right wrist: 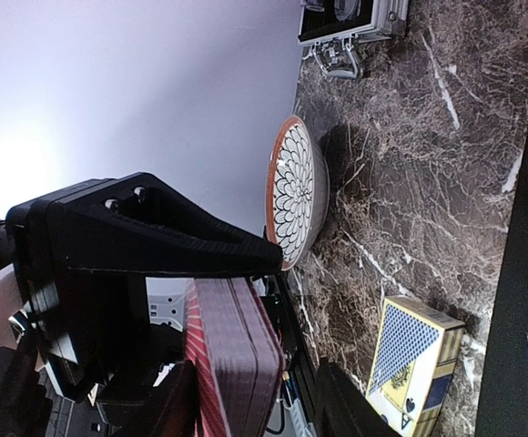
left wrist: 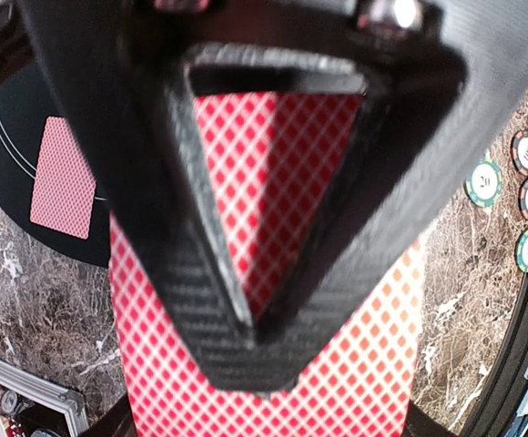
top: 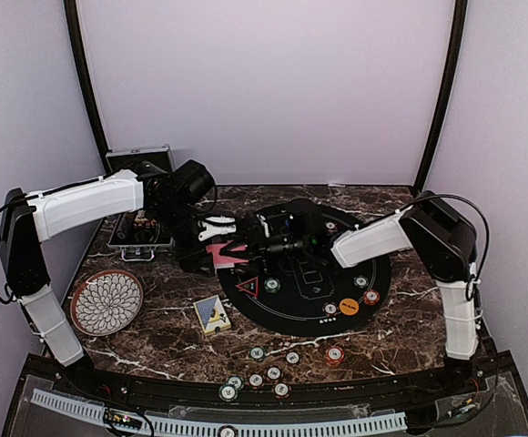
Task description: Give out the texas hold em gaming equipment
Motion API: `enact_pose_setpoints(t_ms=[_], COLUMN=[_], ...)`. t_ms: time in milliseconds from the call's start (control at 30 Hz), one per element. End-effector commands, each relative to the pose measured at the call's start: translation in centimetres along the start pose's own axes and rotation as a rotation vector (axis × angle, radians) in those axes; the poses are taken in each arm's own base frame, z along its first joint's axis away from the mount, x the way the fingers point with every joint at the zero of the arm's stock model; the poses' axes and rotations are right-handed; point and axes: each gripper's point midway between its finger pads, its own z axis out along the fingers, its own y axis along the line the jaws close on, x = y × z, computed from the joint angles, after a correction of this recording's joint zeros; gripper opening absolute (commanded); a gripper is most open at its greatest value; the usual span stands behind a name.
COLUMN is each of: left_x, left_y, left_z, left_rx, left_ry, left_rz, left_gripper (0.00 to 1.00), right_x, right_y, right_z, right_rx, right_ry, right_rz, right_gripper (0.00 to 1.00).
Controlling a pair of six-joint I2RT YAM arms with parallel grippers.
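My left gripper [left wrist: 250, 332] is shut on a deck of red-backed cards; in the top view this gripper [top: 211, 248] holds the deck [top: 228, 258] at the black mat's left edge. My right gripper [right wrist: 237, 341] is open around that deck, right beside the left gripper [top: 257, 240]. Another red-backed card [left wrist: 62, 177] lies face down on the black mat [top: 382, 273]. A red triangle [top: 248, 289], an orange disc [top: 349, 307] and some chips [top: 271, 284] lie on the mat. Several chips [top: 257, 353] lie near the table's front edge.
A patterned round plate [top: 106, 300] sits at the left, also in the right wrist view [right wrist: 296, 191]. A blue card box [top: 212, 314] lies in front of the mat. An open silver case [top: 141, 209] stands at the back left. Both arms meet over the mat's left side.
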Motion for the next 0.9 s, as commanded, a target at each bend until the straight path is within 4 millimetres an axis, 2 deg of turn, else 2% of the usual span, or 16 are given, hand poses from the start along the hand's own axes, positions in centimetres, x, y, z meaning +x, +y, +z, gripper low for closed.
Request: enact_pose_setpoints(t_ms=[0, 333, 533, 733, 867], left_x=[-0.5, -0.3, -0.2, -0.2, -0.2], left_y=[0.1, 0.1, 0.1, 0.2, 0.2], left_z=[-1.5, -1.4, -1.4, -1.3, -1.2], left_rx=[-0.022, -0.026, -0.03, -0.031, -0.03], left_ry=[-0.045, -0.041, -0.039, -0.036, -0.034], left_rz=[-0.003, -0.001, -0.003, -0.003, -0.003], left_gripper=[0.0, 0.0, 0.0, 0.0, 0.0], right_x=[0.4, 0.3, 0.2, 0.1, -0.3], right_y=[-0.9, 0.8, 1.0, 1.1, 1.3], right_z=[-1.0, -2.3, -3.1, -3.9, -4.9], right_rx=[0.052, 0.046, 0.051, 0.066, 0.073], right_ry=[-0.001, -0.016, -0.02, -0.015, -0.024], right_rz=[0.014, -0.009, -0.008, -0.003, -0.004], right_gripper=[0.42, 0.33, 0.19, 0.01, 0.0])
